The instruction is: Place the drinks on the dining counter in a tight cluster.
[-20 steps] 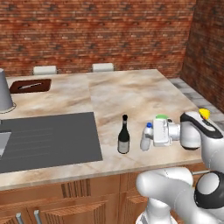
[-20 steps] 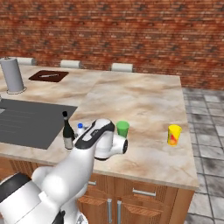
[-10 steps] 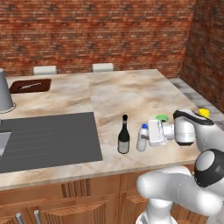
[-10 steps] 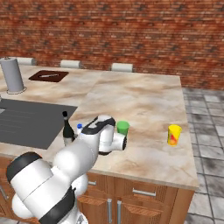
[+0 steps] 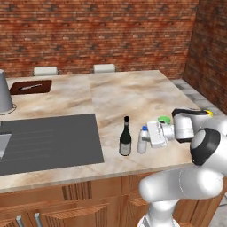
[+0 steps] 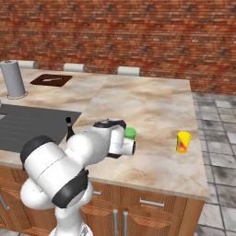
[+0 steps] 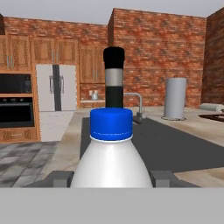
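The small clear water bottle (image 5: 142, 140) with a blue cap (image 7: 111, 124) stands on the dining counter (image 5: 133, 91) between my fingertips (image 7: 59, 178). My gripper (image 5: 147, 137) reaches in level from the right and is shut on it. Just left of it, almost touching, stands the slim dark wine bottle (image 5: 125, 138); in the hand view it rises right behind the cap as the wine bottle (image 7: 114, 74). In the right base view my arm covers both, apart from the wine bottle's neck (image 6: 69, 128). The purple-red juice bottle is out of view.
A green cup (image 5: 164, 119) sits right behind my wrist, and a yellow cup (image 6: 183, 142) stands further right. The dark sink drainboard (image 5: 48, 142) lies left of the bottles. A grey cylinder (image 5: 3, 91) and a brown board (image 5: 30, 86) are at the far left.
My gripper has slid left along the counter with the water bottle, closing most of the gap to the wine bottle. The wine bottle and cups stayed put.
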Robot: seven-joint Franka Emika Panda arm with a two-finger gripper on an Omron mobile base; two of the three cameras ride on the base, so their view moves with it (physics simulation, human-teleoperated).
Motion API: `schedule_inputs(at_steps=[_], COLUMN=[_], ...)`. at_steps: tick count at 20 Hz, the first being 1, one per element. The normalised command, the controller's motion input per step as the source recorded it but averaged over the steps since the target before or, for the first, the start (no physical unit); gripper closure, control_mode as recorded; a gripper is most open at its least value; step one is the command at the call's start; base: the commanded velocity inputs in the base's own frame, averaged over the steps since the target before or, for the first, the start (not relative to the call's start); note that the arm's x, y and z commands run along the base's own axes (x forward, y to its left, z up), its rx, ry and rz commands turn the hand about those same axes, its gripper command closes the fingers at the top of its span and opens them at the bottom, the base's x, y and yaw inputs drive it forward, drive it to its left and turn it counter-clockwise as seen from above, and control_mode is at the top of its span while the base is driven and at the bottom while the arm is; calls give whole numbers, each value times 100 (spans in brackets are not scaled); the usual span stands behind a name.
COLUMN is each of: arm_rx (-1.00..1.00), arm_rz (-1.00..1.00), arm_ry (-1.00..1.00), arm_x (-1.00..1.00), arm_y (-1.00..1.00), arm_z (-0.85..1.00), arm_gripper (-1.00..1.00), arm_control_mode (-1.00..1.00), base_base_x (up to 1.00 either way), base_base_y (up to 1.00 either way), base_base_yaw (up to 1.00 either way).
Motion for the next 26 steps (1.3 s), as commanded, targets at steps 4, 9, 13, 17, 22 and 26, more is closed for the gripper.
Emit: schedule_inputs(at_steps=[4,9,13,17,22,26], arm_rx=[0,0,0,0,-1,0], arm_rz=[1,0,0,0,0,0], arm_ry=[0,0,-2,-5,-3,-2], arm_x=[8,4,1,1,6,3], arm_y=[5,14,16,9,3,4], arm_z=[-4,-8,-12,-8,-1,-5], arm_gripper=[100,100,100,100,100,100], arm_control_mode=[-100,-100,-100,-100,-100,-100], base_base_x=[0,0,0,0,0,0], base_base_y=[0,0,0,0,0,0], base_base_yaw=[0,0,0,0,0,0])
